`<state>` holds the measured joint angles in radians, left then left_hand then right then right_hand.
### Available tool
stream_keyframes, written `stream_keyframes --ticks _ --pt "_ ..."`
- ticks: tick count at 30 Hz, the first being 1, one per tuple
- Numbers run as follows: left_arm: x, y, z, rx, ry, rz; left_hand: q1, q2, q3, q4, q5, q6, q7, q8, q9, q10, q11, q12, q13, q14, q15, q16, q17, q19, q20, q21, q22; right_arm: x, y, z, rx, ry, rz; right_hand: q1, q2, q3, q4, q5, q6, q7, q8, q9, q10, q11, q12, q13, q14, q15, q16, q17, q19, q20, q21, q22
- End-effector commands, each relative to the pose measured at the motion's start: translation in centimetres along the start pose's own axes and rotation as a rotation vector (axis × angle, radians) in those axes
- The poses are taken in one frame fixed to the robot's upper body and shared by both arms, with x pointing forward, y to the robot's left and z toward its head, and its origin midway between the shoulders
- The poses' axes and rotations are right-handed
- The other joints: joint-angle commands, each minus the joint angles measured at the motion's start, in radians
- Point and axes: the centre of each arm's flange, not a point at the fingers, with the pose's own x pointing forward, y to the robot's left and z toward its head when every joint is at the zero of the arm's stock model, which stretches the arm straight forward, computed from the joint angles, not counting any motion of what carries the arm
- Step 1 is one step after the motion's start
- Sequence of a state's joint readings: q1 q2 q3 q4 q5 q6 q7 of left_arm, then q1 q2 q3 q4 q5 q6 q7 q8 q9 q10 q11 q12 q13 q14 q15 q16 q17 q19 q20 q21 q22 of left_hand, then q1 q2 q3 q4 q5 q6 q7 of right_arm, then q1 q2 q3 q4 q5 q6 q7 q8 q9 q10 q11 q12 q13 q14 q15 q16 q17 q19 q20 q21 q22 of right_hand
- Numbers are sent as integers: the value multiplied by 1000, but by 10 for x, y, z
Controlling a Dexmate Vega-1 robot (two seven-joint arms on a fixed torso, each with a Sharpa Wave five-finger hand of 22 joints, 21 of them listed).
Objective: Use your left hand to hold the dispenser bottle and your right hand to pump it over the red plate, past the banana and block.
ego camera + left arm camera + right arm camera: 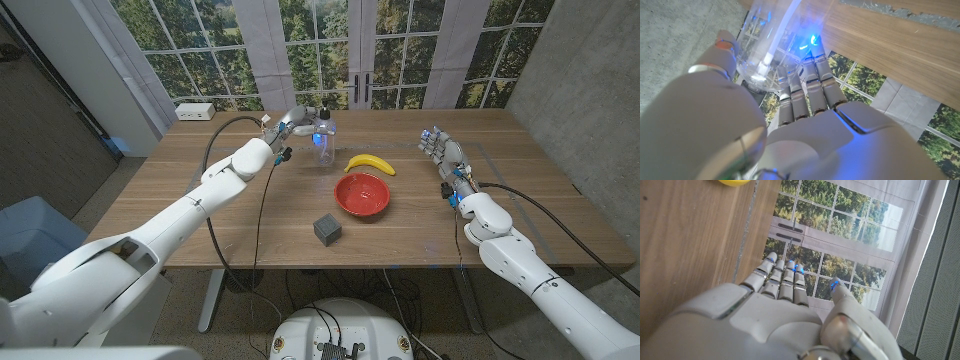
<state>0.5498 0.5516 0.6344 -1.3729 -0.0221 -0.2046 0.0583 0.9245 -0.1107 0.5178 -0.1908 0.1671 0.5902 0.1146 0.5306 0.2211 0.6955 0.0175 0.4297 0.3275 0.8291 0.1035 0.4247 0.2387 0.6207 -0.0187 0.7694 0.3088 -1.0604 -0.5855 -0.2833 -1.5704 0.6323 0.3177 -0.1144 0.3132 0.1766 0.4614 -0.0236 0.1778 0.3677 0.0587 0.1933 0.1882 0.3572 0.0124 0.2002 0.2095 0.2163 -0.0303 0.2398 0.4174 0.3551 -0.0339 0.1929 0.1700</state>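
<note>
The clear dispenser bottle (pixel 322 141) with a black pump top stands at the table's far middle, glowing blue. My left hand (pixel 287 125) holds it from its left. In the left wrist view the bottle (pixel 771 37) sits between the thumb and the fingers (pixel 810 82), which are closed on it. In front of the bottle lie the yellow banana (pixel 370 163), then the red plate (pixel 362 194), then the dark grey block (pixel 327 229). My right hand (pixel 439 149) is at the right, fingers stretched out, holding nothing. The banana's end (pixel 735 181) shows in the right wrist view.
A white box (pixel 194 111) sits at the table's far left corner. Black cables run along both arms. Windows stand behind the far edge. A blue chair (pixel 30 235) is off the table's left side.
</note>
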Motion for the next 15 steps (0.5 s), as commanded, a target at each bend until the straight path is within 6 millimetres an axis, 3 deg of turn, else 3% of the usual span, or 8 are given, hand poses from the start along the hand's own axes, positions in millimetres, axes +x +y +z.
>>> stream_keyframes --ticks 1,15 --pt "-13 1 10 13 -1 -17 275 270 16 14 7 164 -150 22 5 223 -213 1 7 217 -344 5 5 31 -146 10 3 -1 -1 1 -1 -7 -5 -10 3 -1 -6 4 3 0 6 3 4 2 6 3 1 5 0 1 0 3 4 3" --pt "-30 4 20 42 3 -29 278 269 13 14 7 167 -149 21 6 229 -211 -1 14 220 -344 2 7 25 -147 26 0 -4 -1 2 6 -15 -6 -11 3 0 -6 4 3 -1 6 3 4 1 5 3 1 6 1 0 0 3 4 3"
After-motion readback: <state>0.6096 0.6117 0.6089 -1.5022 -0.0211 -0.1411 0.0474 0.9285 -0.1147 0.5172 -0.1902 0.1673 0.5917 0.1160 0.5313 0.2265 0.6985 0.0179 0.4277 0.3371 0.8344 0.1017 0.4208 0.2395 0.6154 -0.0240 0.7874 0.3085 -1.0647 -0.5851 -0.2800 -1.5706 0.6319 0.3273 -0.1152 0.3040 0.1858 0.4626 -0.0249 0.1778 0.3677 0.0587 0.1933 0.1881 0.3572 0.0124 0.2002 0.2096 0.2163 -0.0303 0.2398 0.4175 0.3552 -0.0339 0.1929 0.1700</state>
